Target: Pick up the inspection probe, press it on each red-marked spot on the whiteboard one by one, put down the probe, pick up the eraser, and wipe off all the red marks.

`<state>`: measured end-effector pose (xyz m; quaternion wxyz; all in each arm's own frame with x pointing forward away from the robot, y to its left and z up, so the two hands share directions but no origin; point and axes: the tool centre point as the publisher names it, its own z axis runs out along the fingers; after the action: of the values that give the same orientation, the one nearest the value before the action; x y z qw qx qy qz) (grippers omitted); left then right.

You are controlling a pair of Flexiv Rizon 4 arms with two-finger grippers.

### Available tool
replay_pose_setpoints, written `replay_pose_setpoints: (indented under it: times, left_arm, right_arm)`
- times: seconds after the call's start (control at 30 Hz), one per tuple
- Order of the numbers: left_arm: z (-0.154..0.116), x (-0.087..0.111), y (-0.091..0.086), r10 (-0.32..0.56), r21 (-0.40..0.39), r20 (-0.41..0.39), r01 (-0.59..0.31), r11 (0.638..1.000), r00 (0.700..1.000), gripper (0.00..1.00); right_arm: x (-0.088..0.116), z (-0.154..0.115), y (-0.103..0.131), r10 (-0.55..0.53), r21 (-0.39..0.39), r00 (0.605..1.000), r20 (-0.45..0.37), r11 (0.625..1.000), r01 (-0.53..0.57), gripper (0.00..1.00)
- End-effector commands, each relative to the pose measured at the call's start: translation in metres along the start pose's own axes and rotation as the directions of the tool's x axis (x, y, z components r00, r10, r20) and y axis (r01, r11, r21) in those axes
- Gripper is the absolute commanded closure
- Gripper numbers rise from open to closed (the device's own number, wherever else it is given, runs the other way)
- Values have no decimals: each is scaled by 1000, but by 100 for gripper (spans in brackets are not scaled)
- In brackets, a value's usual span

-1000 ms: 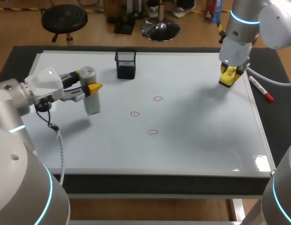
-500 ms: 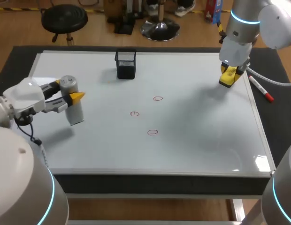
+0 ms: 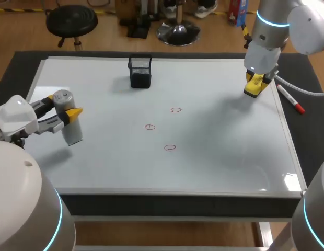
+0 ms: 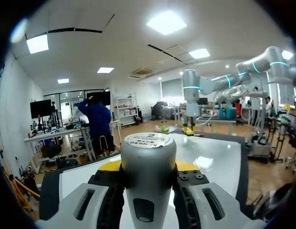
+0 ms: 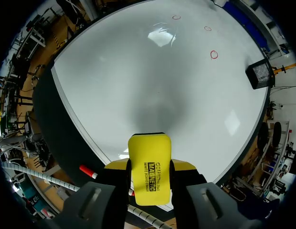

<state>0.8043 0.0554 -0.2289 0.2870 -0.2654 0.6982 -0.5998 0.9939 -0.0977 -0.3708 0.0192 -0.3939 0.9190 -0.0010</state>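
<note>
left wrist view: left fingers [image 4: 109, 168] grip probe [image 4: 148, 160]; right fingers [image 5: 115, 166] grip eraser [image 5: 148, 172].

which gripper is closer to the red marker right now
Right. The right gripper, shut on the eraser, is just beside the red marker; the left gripper, shut on the probe, is at the whiteboard's opposite side.
</note>
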Motion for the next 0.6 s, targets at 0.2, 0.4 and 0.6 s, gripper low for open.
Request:
replay_pose_setpoints:
  times: [0.2, 0.4, 0.6]
  left_arm:
    - [-3, 2, -1, 2, 6, 9, -2, 1000, 1000, 100]
    - [-3, 2, -1, 2, 6, 9, -2, 1000, 1000, 100]
    - [-3, 2, -1, 2, 6, 9, -2, 1000, 1000, 100]
  right_arm:
    - [0, -1, 0, -1, 1, 1000, -3, 1000, 1, 100]
    - [0, -1, 0, -1, 1, 1000, -3, 1000, 1, 100]
    - [-10, -3, 22, -45, 23, 999, -25, 999, 45, 100]
